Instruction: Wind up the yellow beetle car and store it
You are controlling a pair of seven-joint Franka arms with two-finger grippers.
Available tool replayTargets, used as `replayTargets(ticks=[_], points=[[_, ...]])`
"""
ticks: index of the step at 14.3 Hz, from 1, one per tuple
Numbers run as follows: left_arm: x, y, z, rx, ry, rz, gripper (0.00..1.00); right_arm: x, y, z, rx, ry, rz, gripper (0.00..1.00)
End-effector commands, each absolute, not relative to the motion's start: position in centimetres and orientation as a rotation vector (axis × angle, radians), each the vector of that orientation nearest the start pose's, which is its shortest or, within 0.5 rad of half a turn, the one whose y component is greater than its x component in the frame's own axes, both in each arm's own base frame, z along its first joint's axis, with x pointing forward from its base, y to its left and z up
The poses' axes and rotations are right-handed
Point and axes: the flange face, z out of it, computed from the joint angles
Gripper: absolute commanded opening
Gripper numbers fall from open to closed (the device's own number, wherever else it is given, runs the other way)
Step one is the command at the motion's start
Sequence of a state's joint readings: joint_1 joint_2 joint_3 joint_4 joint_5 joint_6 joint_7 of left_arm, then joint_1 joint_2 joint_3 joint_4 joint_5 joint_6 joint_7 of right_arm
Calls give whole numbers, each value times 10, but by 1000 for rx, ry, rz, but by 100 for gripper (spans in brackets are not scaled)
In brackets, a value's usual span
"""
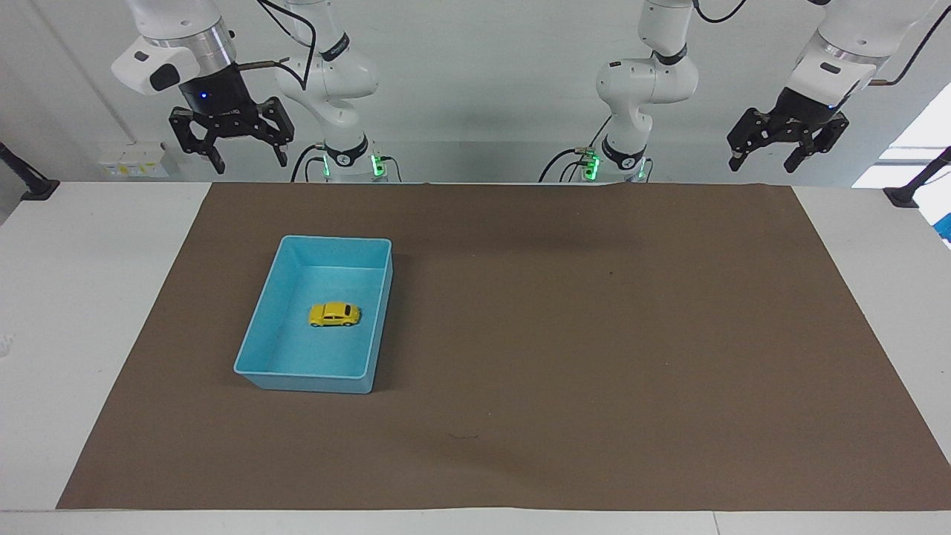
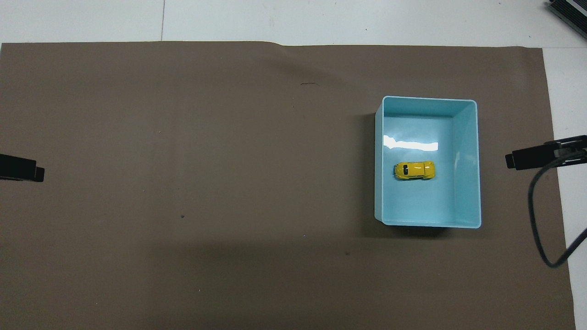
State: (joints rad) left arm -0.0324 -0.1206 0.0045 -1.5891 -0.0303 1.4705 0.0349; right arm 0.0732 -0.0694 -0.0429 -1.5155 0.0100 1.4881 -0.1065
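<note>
The yellow beetle car [image 1: 334, 315] is seen resting on its wheels on the floor of the light blue tray [image 1: 256, 336], toward the right arm's end of the table. Storing is judged done; whether winding was carried out cannot be told. The right gripper [image 1: 230, 151] and the left gripper [image 1: 769, 156] are both held high near the bases, jaws spread wide, nothing gripped.

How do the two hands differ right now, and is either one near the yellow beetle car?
The right hand hangs at the light blue tray's end of the table; the left hand hangs at the bare end. The right hand points straight down; the left hand does too. Both are open, empty, raised near the bases, well clear of the yellow beetle car lying in the tray.
</note>
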Motion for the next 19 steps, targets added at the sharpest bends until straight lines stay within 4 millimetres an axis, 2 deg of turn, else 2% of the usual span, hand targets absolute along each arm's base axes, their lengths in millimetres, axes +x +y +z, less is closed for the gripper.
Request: replayTargets(ticks=[1,5,19], points=[[500,-14,676,-3178,114,4,100,519,16,684,-3138,-194,-55,100],[500,-14,676,-3178,114,4,100,517,5,687,-3122,-163,-63,100],[500,-14,676,-3178,114,4,100,517,2,687,-3124,-160,-66,100]])
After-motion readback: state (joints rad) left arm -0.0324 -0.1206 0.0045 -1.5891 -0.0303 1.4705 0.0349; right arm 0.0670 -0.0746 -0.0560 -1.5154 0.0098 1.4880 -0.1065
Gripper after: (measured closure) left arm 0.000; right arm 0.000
